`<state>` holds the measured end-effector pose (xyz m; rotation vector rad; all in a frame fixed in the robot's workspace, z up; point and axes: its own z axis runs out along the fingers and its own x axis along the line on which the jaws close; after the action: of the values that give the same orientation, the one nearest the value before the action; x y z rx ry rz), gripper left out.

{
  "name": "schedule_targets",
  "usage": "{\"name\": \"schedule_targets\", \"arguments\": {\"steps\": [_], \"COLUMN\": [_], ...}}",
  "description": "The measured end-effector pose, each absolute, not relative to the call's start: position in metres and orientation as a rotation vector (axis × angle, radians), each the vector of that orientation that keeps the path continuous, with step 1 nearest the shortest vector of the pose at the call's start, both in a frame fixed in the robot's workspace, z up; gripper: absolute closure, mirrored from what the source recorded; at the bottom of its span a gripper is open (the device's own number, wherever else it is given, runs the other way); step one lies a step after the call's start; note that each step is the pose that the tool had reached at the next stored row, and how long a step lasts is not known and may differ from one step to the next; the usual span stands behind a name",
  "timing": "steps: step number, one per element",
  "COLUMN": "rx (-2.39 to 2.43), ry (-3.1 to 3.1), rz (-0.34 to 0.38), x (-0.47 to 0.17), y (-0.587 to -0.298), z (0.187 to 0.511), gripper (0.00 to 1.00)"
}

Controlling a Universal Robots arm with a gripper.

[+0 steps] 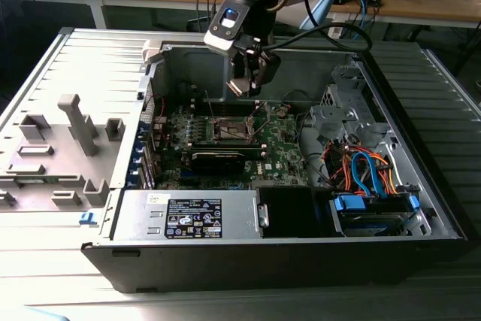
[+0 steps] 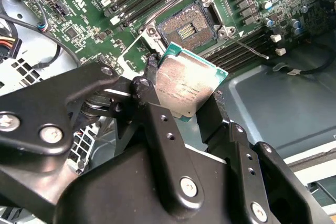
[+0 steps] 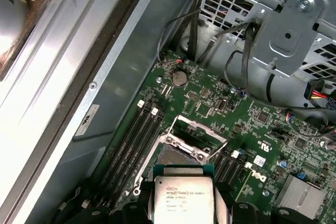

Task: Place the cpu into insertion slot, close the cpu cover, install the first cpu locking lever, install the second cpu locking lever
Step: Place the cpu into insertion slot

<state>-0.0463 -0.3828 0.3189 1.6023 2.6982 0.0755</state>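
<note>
Exterior view: gripper above the insertion slot, inside the open case.

Second wrist view: fingers clamped on opposite edges of the cpu. Held tilted in the air, grey top facing the camera, lower edge hidden.

First wrist view: cpu cut off below, dark print across its top; cpu cover raised open.

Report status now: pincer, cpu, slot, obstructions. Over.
Pincer shut on the cpu, held clear above the insertion slot. Slot bare, cpu cover raised. No obstruction seen over slot.
</note>
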Motion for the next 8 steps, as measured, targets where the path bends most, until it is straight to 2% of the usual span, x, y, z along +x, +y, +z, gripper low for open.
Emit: {"name": "schedule_targets", "arguments": {"steps": [8], "rx": [1.632], "ry": [2.68], "rz": [0.075], "x": [-0.0463], "y": [-0.3829], "z": [0.3183], "gripper": [0.45]}}
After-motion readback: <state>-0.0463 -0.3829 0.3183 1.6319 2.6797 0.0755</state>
